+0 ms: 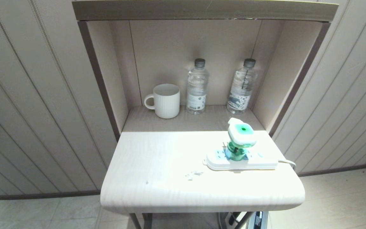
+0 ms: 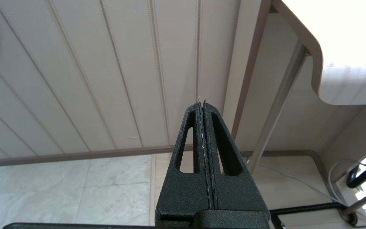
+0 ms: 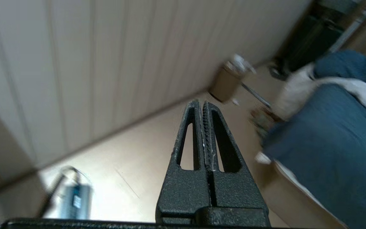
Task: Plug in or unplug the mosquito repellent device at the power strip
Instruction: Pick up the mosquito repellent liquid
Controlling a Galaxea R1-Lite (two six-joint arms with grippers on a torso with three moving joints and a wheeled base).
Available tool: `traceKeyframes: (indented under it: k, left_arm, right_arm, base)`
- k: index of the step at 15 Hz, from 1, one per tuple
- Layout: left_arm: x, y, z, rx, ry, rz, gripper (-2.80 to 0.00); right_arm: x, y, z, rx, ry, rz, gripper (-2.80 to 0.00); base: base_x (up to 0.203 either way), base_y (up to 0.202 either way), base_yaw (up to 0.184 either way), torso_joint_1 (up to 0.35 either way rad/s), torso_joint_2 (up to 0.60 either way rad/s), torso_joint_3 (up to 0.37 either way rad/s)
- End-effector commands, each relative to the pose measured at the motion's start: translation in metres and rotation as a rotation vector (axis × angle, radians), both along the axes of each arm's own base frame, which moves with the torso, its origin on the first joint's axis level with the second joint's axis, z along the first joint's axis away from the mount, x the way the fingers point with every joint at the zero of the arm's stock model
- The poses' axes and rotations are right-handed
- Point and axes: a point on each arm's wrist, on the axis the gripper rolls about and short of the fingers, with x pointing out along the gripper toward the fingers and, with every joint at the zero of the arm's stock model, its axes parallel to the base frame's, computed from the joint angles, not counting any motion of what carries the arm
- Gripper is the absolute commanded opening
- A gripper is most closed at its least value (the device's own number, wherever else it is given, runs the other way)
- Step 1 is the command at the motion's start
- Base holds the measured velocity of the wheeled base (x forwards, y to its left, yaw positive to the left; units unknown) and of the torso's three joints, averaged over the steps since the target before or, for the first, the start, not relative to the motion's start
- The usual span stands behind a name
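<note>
Seemingly device (image 1: 240,140) sits in strip (image 1: 241,160), prongs hidden.

I see green-and-white repellent device (image 1: 239,140) standing upright, plugged into white power strip (image 1: 259,163) lying flat near table's right edge.

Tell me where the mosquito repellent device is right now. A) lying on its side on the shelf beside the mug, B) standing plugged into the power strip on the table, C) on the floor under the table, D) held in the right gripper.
B: in the head view the mosquito repellent device stands upright on the power strip at the table's right side, and the right gripper is shut on nothing, away from the table.
</note>
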Motion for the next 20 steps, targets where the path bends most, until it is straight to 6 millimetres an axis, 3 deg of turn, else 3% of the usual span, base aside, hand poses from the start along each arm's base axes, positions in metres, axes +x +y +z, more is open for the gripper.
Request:
traceKeyframes:
  k: [1, 3, 6, 8, 11, 13, 20]
  left_arm:
    - [0.0, 0.0, 0.0, 0.001, 0.002, 0.0, -2.8]
    - [0.0, 0.0, 0.0, 0.001, 0.002, 0.0, -2.8]
    - [0.0, 0.0, 0.0, 0.001, 0.002, 0.0, -2.8]
    - [0.0, 0.0, 0.0, 0.0, 0.002, -0.001, -2.8]
    - [0.0, 0.0, 0.0, 0.001, 0.002, -0.001, -2.8]
    - [0.0, 0.0, 0.0, 0.001, 0.002, -0.001, -2.8]
    - [0.0, 0.0, 0.0, 0.001, 0.002, 0.0, -2.8]
  right_arm:
    - [-0.001, 0.003, -0.032, -0.011, 0.062, -0.122, -2.8]
    - [0.002, 0.008, -0.048, -0.02, 0.088, -0.051, -2.8]
    - [-0.005, 0.013, -0.071, -0.036, -0.003, 0.278, -2.8]
    - [-0.008, 0.018, -0.096, -0.057, -0.021, 0.533, -2.8]
    - [-0.008, 0.022, -0.11, 0.091, -0.042, 0.723, -2.8]
    - [-0.008, 0.023, -0.122, 0.172, 0.067, 0.746, -2.8]
    - [-0.007, 0.023, -0.12, 0.174, 0.035, 0.748, -2.8]
  base:
    - [0.0, 0.0, 0.0, 0.0, 0.0, 0.0]
    - [0.0, 0.0, 0.0, 0.0, 0.0, 0.0]
    - [0.0, 0.0, 0.0, 0.0, 0.0, 0.0]
    - [0.0, 0.0, 0.0, 0.0, 0.0, 0.0]
    - [0.0, 0.0, 0.0, 0.0, 0.0, 0.0]
    - [0.0, 0.0, 0.0, 0.0, 0.0, 0.0]
    - [0.0, 0.0, 0.0, 0.0, 0.0, 0.0]
